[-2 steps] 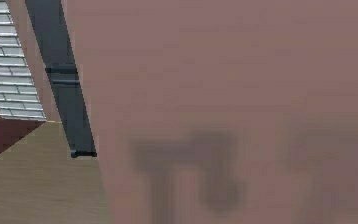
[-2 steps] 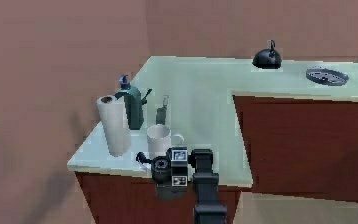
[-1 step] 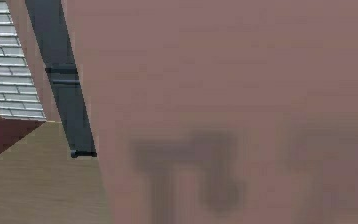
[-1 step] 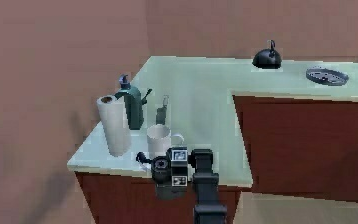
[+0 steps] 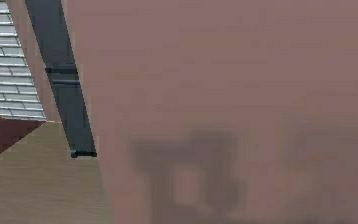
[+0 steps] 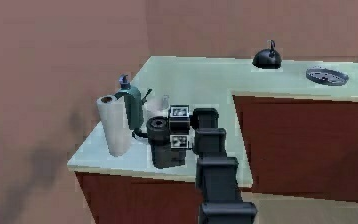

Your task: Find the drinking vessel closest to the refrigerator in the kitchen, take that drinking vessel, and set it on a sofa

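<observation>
Our arm (image 6: 219, 180) lay over the counter (image 6: 217, 80), paper roll (image 6: 114, 125) beside the claw (image 6: 155, 135), whose grip we couldn't tell; pickup seemed underway, lift next.

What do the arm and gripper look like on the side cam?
The arm is a dark square bar made of stepped blocks. At its far end sit small white squares with black marks. The gripper is a dark, boxy body. No cables or other markings can be made out.

Paper towel roll (image 6: 114, 125) and teal bottle (image 6: 131, 98) left of gripper (image 6: 156, 130), dark kettle and round dish on countertop (image 6: 202, 80) beyond, wall (image 5: 237, 70) close ahead
</observation>
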